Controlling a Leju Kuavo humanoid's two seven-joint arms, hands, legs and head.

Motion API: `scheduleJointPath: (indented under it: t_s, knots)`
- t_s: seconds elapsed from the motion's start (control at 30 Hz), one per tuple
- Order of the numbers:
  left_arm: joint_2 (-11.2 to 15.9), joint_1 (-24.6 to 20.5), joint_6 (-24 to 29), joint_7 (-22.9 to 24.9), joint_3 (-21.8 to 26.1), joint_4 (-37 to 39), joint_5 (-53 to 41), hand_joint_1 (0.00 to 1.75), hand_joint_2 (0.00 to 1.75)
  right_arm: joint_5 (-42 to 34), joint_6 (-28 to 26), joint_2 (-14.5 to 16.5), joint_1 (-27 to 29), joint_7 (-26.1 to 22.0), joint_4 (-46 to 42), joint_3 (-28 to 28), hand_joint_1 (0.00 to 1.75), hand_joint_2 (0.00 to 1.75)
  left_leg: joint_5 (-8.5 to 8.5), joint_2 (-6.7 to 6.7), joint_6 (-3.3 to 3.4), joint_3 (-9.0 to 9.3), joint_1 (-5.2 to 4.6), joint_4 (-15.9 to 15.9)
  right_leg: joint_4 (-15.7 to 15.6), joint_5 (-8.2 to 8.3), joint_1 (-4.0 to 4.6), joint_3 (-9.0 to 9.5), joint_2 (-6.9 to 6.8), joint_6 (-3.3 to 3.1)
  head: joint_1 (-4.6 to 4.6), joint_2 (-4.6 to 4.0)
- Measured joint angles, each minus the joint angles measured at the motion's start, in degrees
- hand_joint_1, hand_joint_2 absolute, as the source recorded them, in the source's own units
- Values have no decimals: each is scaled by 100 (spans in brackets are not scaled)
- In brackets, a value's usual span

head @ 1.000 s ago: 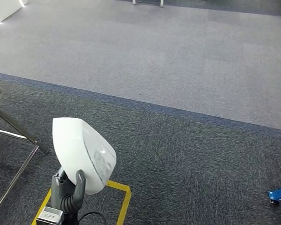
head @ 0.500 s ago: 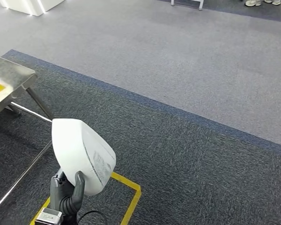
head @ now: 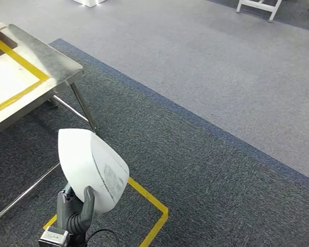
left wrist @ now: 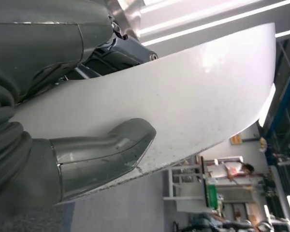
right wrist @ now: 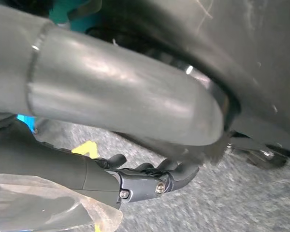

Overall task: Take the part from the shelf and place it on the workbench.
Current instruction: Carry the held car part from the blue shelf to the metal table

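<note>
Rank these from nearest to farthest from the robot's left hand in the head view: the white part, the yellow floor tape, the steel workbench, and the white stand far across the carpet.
1. White part, held in the left hand.
2. Yellow floor tape, just right of the hand.
3. Steel workbench, ahead to the left.
4. White stand, far ahead to the right.

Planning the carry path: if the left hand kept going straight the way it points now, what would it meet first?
Probably nothing soon. The left hand holds the white part pointing forward over dark carpet; the workbench stands off to the left, though depth is unclear.
</note>
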Motion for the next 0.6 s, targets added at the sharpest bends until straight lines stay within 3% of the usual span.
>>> scheduleJointPath:
  t_s: [0.03,0.1,0.17,0.23,0.3,0.33,0.4,0.47,0.53,0.6]
  knots:
    - [-1,2,-1,0,2,0,1,175,175,2,1,0,2,2,1,-1,0,0,10,-66,-35,-20,9,3,-47,-23,6,38,17,-23,-4,0]
    - [1,13,-2,0,2,0,1,175,175,3,2,3,-4,3,0,-4,0,0,17,-137,-98,-43,33,5,-79,-9,14,80,-112,-78,-3,0]
    - [3,6,-2,0,2,-1,1,175,175,3,2,7,-5,-1,-1,-8,0,0,-140,94,-158,-149,22,251,-119,-3,-2,123,-274,-148,-45,0]
    - [6,-16,-9,0,2,-1,1,175,175,3,3,8,8,-2,-2,-9,0,0,-484,426,-215,-462,29,921,-132,-25,3,153,-461,-202,-93,0]
    - [9,-19,-16,0,2,4,1,175,175,3,1,5,27,0,-2,-13,0,0,-691,536,-256,-761,59,1534,-130,-52,15,169,-644,-215,-96,0]
    - [10,-16,-17,0,2,7,2,175,175,3,0,3,30,1,-2,-14,0,0,-633,558,-266,-779,69,1567,-129,-66,17,182,-729,-212,-97,0]
    - [12,-12,-17,0,2,11,5,175,175,3,1,3,26,0,-2,-15,0,0,-257,650,-253,-498,73,1010,-129,-101,19,231,-879,-195,-97,0]
    - [11,-19,-17,0,2,12,7,175,175,3,2,3,24,-1,-2,-15,0,0,-1,915,-196,-124,23,278,-131,-145,36,283,-999,-155,-99,0]
    - [9,-22,-17,0,2,13,9,175,175,3,2,3,16,-1,-2,-15,0,0,3,1054,-125,-12,-35,16,-141,-174,62,314,-1108,-97,-96,0]
    - [8,-9,-17,0,4,13,9,175,175,3,2,2,-9,-1,-2,-15,0,0,16,934,-56,-24,-34,-18,-168,-200,69,342,-1203,-31,-94,1]
